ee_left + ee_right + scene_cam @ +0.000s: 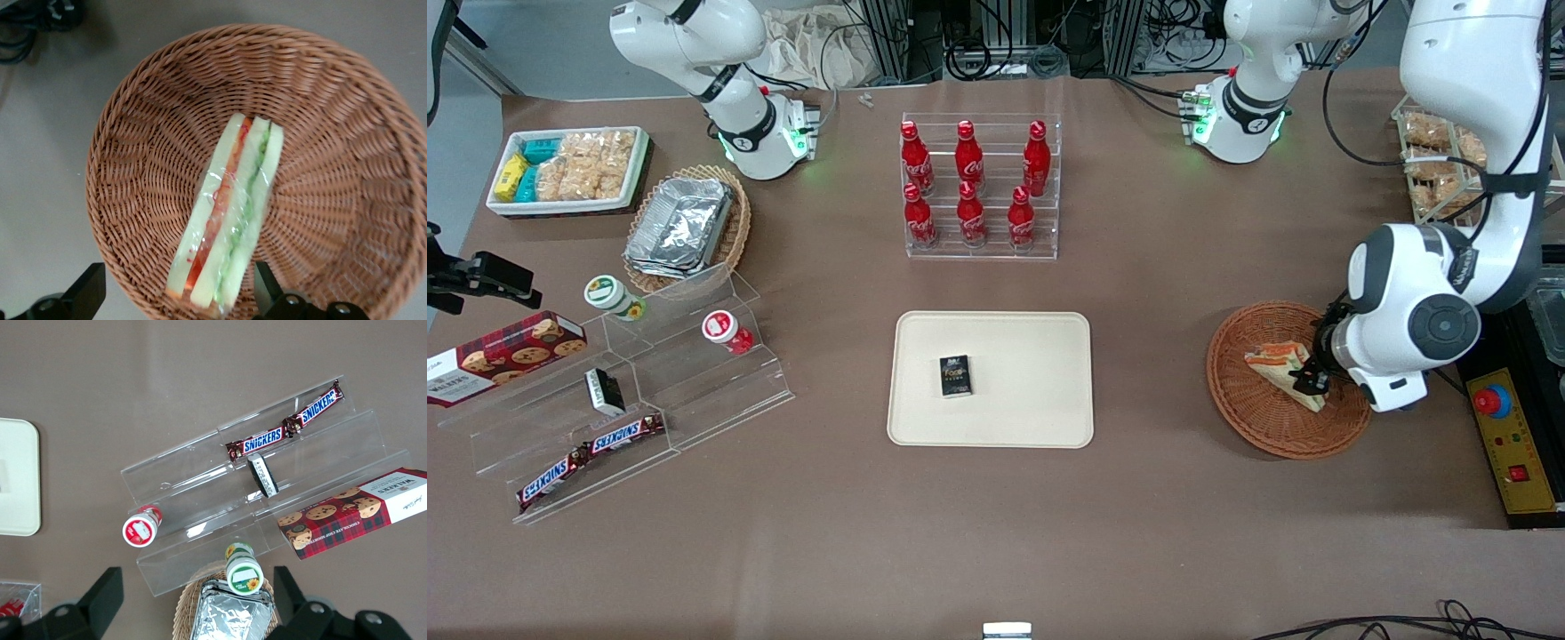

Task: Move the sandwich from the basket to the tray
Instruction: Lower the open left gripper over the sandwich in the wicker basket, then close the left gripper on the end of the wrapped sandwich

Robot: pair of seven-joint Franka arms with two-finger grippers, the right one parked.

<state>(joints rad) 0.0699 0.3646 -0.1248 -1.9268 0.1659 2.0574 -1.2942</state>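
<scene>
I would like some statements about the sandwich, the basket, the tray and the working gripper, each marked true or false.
1. The sandwich lies in the basket. True.
2. The tray holds nothing. False: a small dark box lies on it.
3. The gripper is open, with one finger on each side of the sandwich. True.
4. The sandwich is unwrapped. False: clear wrap covers it.
5. The basket stands on the tray. False: it stands on the table, toward the working arm's end.

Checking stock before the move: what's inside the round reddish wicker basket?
Only the wrapped sandwich lies in the basket; the open hand straddles its end. The weave under the sandwich is covered.
</scene>
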